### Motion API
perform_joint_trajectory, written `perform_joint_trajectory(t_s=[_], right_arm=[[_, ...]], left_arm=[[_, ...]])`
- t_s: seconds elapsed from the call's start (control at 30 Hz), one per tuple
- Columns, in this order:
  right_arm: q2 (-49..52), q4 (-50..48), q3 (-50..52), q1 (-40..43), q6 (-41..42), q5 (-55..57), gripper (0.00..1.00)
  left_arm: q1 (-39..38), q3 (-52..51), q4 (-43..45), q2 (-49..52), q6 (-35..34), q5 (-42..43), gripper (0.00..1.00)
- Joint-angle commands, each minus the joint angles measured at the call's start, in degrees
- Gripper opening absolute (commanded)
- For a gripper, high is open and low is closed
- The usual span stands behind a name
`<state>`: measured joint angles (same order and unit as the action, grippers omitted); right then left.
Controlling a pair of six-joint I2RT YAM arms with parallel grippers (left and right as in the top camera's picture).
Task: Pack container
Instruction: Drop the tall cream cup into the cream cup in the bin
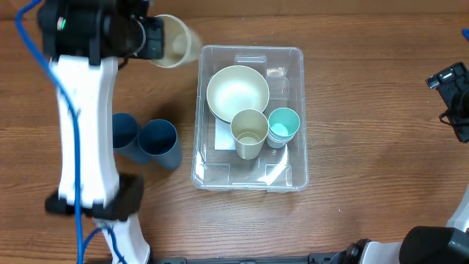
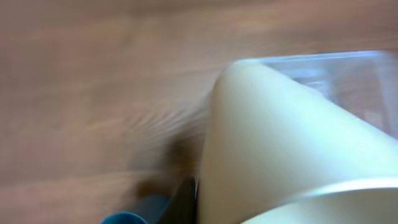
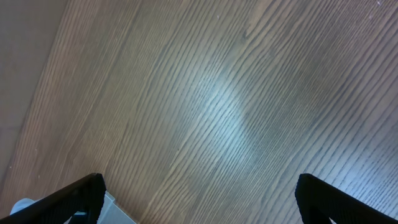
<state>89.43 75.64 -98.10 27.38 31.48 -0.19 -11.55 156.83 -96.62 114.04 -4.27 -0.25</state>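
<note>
The clear plastic container (image 1: 249, 117) stands at the table's middle. It holds a cream bowl (image 1: 237, 92), a cream cup (image 1: 249, 133) and a teal cup (image 1: 283, 126). My left gripper (image 1: 155, 40) is shut on another cream cup (image 1: 176, 42) and holds it tilted, in the air, just left of the container's far-left corner. The left wrist view is blurred; the cream cup (image 2: 292, 149) fills its lower right part, with the container's edge (image 2: 336, 62) behind. My right gripper (image 1: 453, 92) is at the far right, open and empty over bare wood (image 3: 205, 112).
Two dark blue cups (image 1: 146, 141) lie side by side on the table, left of the container and next to my left arm. A blue cup's rim (image 2: 124, 218) shows at the bottom of the left wrist view.
</note>
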Motion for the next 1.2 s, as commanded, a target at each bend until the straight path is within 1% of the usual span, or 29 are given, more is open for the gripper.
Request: perform_joint_trajectory(t_s=[0.0,0.2,0.57,0.83,0.9,0.97,1.1,1.17], right_arm=[[0.0,-0.3,-0.2,0.2,0.3,0.1,1.00],[0.0,-0.3,-0.2,0.2,0.3,0.1,1.00],[0.0,-0.3,-0.2,0.2,0.3,0.1,1.00],[0.0,-0.3,-0.2,0.2,0.3,0.1,1.00],[0.0,-0.3,-0.2,0.2,0.3,0.1,1.00],[0.0,-0.3,-0.2,0.2,0.3,0.1,1.00],[0.0,-0.3,-0.2,0.2,0.3,0.1,1.00],[0.0,-0.3,-0.2,0.2,0.3,0.1,1.00]], left_arm=[[-7.1,0.0,-0.2,-3.9,0.9,1.3,0.04],[-13.8,-2.9,-0.2,-5.3,0.8,2.0,0.04],[-20.9,-16.8,-0.2,-10.2,0.6,2.2,0.04],[-21.2,-26.5,-0.2,-11.7,0.4,1.0,0.04],[-21.2,-29.5,-0.2,-11.5,-0.1,-1.5,0.04],[-21.2,-30.9,0.8,-10.9,-0.5,-3.8,0.04],[-21.2,-31.8,3.1,-10.1,-0.4,-3.8,0.04],[-21.2,-31.8,4.0,-10.1,-0.4,-3.7,0.08]])
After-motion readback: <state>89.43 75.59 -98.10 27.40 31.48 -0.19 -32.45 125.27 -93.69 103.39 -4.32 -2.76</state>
